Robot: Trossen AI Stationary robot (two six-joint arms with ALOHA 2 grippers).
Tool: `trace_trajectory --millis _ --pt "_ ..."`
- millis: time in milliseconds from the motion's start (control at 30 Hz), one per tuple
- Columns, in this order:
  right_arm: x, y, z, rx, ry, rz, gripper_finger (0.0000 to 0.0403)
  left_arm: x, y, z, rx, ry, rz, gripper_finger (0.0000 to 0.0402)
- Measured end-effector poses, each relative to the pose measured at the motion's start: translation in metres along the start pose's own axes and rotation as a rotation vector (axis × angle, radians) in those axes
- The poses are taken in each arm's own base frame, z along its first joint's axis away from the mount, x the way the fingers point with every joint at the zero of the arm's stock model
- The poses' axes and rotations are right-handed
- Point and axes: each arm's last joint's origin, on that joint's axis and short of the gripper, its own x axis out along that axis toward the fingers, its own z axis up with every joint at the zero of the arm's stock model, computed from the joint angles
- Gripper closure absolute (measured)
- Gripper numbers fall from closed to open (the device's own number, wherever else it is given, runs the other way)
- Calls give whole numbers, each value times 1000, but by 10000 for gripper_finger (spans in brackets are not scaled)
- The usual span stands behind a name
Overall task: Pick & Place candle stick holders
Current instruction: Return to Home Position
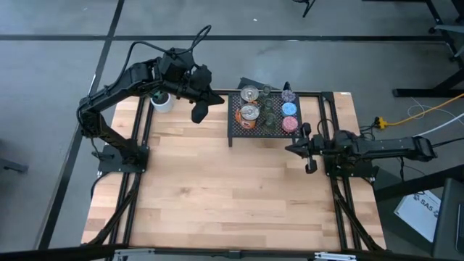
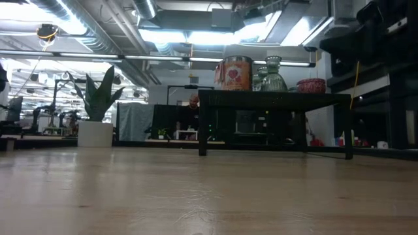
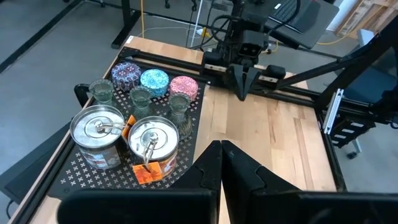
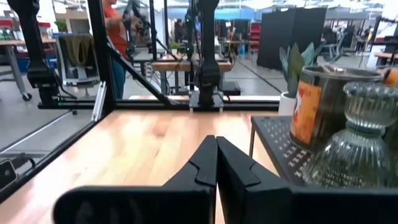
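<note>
the left gripper (image 3: 220, 149) is held with its two fingers pressed together and nothing between them, raised over the far left part of the table (image 1: 217, 188), just beside the black mesh rack (image 3: 81, 177) and near the white potted plant (image 1: 161, 101). the right gripper (image 4: 216, 144) is likewise seen with its fingers closed on nothing, set low over the table's right side, near the corner of the rack. the candle stick holders (image 3: 96, 127) are all found on top of the rack, at the table's far middle: two silvery tins with orange labels (image 3: 152, 142) side by side at one end, three olive-green glass holders (image 3: 140, 98) lined up in the middle, and a row of a purple-speckled one (image 3: 126, 74), a blue one (image 3: 154, 81) and a pink one (image 3: 183, 87) at the end nearer the right gripper. in the right wrist view a person in an orange top (image 4: 115, 31) is seen in the room beyond the table.
</note>
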Motion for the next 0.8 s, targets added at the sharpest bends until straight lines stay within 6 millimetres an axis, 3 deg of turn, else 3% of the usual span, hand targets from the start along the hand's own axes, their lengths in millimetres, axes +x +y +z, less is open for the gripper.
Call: trace_trajectory --millis 300,567,800 --pt "0 0 -3 -1 27 -1 397 0 0 0 2 0 -1 400" --pt "0 0 -3 -1 30 -1 397 0 0 0 106 0 -3 400" --pt "0 0 -3 -1 30 -1 397 22 -5 -11 140 63 -15 400"
